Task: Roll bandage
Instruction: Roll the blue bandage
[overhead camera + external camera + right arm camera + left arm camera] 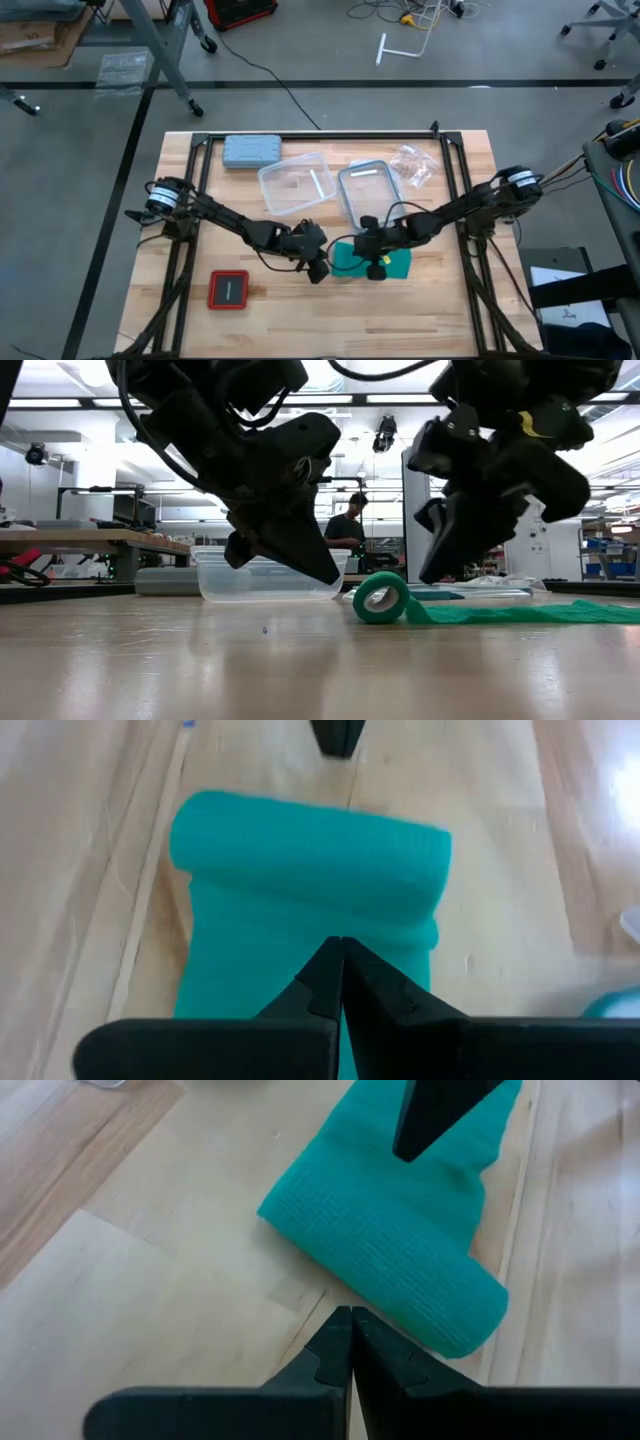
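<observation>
The teal-green bandage lies on the wooden table, partly rolled: a roll (381, 597) stands on its curved side, and a flat band (520, 614) runs from it toward the table's right. In the high view the roll (343, 257) lies between both grippers. My left gripper (350, 1314) is shut, its tip low at the roll's left side, a small gap apart in the low view. My right gripper (338, 944) is shut too, its tip over the flat band (250, 970) just behind the roll (310, 835). My right gripper points its shut fingertips (428, 572) slanting down from the table's right at the flat band (400, 935), right where it leaves the roll. I cannot tell whether they touch the cloth.
Behind the bandage stand two clear plastic containers (292, 185) (368, 190), a grey-blue case (250, 150) and a crumpled clear bag (412, 165). A red and black square object (228, 289) lies near the front left. A person (350, 525) stands far off in the room.
</observation>
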`<state>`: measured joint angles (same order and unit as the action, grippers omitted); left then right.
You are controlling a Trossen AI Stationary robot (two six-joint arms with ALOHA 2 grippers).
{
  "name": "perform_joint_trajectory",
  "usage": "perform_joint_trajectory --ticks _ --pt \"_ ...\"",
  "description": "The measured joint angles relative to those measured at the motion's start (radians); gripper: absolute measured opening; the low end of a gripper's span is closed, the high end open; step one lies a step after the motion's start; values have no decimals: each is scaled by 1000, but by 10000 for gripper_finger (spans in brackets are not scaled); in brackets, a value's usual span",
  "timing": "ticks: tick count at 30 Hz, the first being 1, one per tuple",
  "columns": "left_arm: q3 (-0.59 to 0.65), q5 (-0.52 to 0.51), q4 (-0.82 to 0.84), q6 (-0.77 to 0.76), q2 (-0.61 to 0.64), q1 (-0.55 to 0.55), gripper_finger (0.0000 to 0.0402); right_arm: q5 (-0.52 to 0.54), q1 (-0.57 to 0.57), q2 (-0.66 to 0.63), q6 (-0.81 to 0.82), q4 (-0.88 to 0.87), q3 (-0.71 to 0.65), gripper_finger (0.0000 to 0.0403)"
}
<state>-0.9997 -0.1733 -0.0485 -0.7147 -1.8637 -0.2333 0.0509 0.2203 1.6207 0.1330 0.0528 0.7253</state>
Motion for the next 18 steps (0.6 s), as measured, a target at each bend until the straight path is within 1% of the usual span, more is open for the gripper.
perform_joint_trajectory --ticks 10,18 --pt "1 -2 6 3 0 0 2 1 -11 134 -55 -62 108 2" --pt "1 -3 6 2 0 0 1 3 -11 238 -111 -46 223 2"
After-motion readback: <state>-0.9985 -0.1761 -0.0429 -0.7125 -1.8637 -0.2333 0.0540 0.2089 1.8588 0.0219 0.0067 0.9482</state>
